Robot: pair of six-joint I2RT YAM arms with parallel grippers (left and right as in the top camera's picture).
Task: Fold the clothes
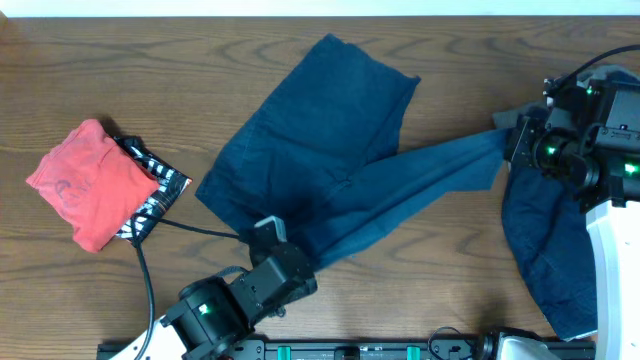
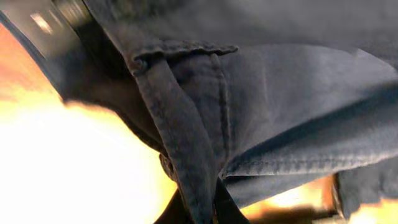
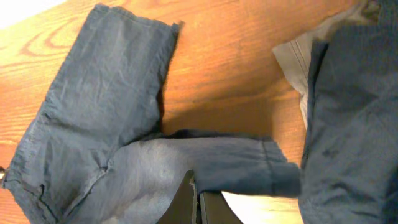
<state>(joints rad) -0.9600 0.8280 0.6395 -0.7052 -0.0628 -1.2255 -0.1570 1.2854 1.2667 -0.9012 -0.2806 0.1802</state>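
Observation:
The plain navy trousers (image 1: 320, 140) lie spread on the table's middle. One leg (image 1: 440, 170) is stretched taut to the right. My left gripper (image 1: 268, 236) is shut on the trousers' near edge, and the left wrist view shows a seamed fold (image 2: 186, 143) pinched between the fingers (image 2: 202, 208). My right gripper (image 1: 508, 145) is shut on the end of the stretched leg. In the right wrist view the fingers (image 3: 198, 200) are closed under the leg (image 3: 211, 165). A folded red garment (image 1: 85, 182) lies at the left on a black-and-white patterned piece (image 1: 155, 195).
A heap of other navy cloth (image 1: 545, 250) lies at the right under the right arm, also in the right wrist view (image 3: 354, 124), with a grey piece (image 3: 297, 51) beside it. A black cable (image 1: 145, 270) runs along the near left. The table is wooden.

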